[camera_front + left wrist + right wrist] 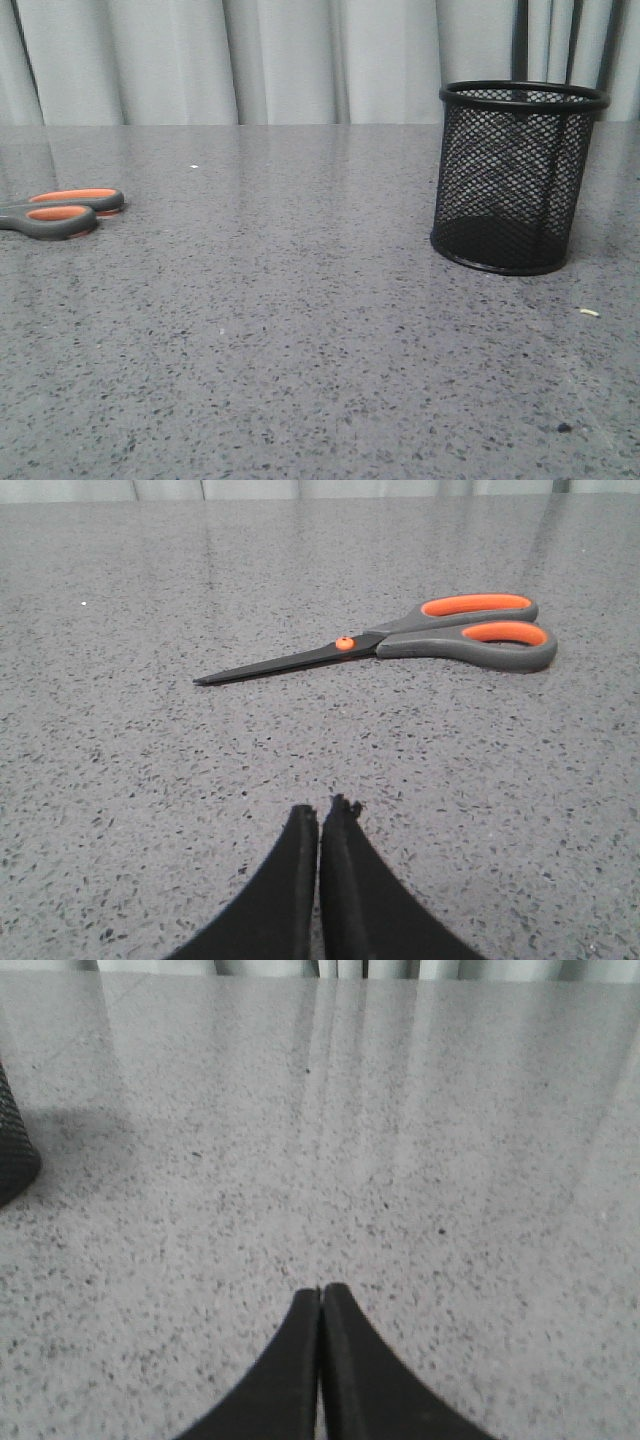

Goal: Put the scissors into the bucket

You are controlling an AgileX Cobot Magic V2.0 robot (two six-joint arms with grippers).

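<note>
In the front view the scissors (62,212) are cut off at the left edge, blades out of sight, while the right wrist view shows only a sliver of the bucket (14,1145).

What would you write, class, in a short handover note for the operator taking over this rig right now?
Left tool: shut, holding nothing, short of the scissors.
Right tool: shut, holding nothing, over bare table.
Scissors: lying flat and closed on the table at the far left of the front view, only the handles showing there.
Bucket: upright on the right side, nothing visible inside.
Done: nothing yet.
Left: open a tool, pick up the scissors, carry them across and drop them into the bucket.
</note>
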